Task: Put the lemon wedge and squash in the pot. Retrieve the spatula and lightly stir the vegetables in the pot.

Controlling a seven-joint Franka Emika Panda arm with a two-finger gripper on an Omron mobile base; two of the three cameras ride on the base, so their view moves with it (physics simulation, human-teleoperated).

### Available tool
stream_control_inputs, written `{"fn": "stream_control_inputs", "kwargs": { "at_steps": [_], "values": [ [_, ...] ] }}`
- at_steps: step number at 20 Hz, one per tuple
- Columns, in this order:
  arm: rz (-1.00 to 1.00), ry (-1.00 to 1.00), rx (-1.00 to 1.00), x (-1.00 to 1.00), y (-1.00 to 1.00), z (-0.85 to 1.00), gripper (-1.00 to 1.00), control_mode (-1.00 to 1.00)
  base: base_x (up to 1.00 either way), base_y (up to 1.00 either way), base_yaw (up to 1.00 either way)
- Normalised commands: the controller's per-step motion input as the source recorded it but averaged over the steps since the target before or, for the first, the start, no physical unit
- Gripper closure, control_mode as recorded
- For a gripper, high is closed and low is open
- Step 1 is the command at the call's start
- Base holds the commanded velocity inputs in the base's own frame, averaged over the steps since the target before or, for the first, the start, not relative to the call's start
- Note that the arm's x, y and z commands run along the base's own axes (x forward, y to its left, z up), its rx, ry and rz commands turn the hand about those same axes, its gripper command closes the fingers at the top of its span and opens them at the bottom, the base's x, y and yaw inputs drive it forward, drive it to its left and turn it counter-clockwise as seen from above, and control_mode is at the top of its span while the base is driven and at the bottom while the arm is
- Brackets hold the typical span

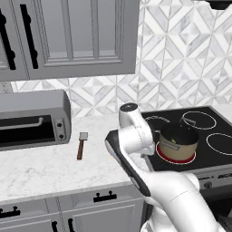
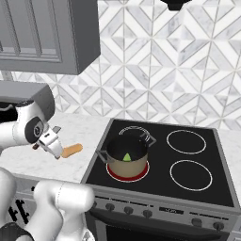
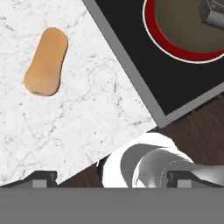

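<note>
The small tan-orange elongated squash (image 3: 46, 61) lies on the white marble counter (image 3: 100, 113) near its edge by the stove. The bright green lemon wedge (image 2: 126, 156) sits inside the round tan pot (image 2: 127, 157). The arm bends low over the counter; its gripper (image 2: 52, 142) hangs spread wide, empty, above the squash.

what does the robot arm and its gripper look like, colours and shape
The arm is a chain of glossy white rounded shells with dark grey to black bands at the joints and round grey caps on the joint ends. The gripper is a small white blocky hand with grey trim and two short dark finger tips. No cables can be made out, only small markings.
</note>
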Motion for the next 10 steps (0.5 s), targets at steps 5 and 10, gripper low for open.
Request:
{"fn": "stream_control_inputs", "kwargs": {
  "at_steps": [5, 10],
  "values": [
    [-0.24, 0.0, -0.02, 0.7, 0.0, -0.29, -1.0, -1.0, 0.0, 0.0, 0.0],
    [-0.1, 0.0, 0.0, 0.64, 0.16, -0.17, -1.0, -1.0, 0.0, 0.0, 0.0]
  ]
}}
